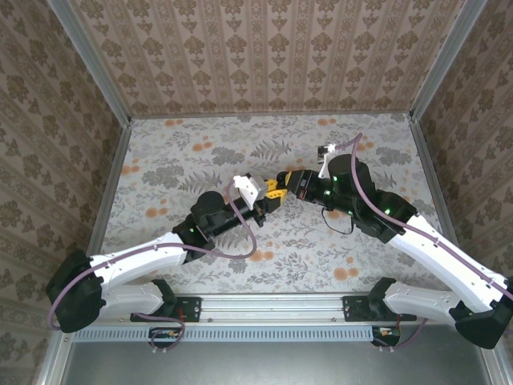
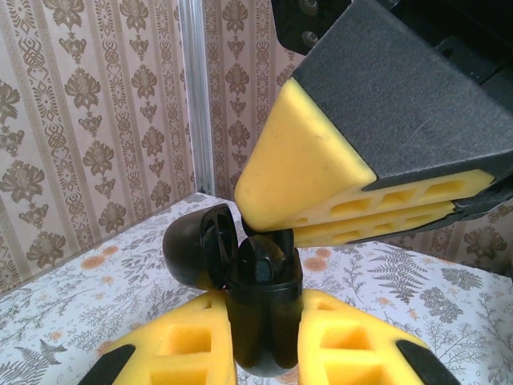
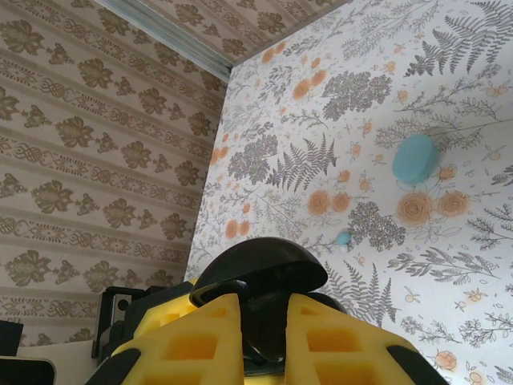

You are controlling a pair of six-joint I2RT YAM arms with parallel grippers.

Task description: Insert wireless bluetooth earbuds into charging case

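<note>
Floral-print tabletop (image 1: 200,152); damask-papered walls (image 1: 264,48), aluminium posts (image 2: 192,96).

Centre barred by left gripper (image 2: 264,325) and right gripper (image 3: 264,305) meeting at glossy black charging case (image 2: 264,277); flower-patterned desk (image 1: 172,156) open around.

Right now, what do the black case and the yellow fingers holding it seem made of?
Black case: hard plastic, likely, semi-gloss; soft highlights on its rounded shell. Yellow fingers: matte plastic or firm foam, hard to tell; grainy surface with moulded open cells.
</note>
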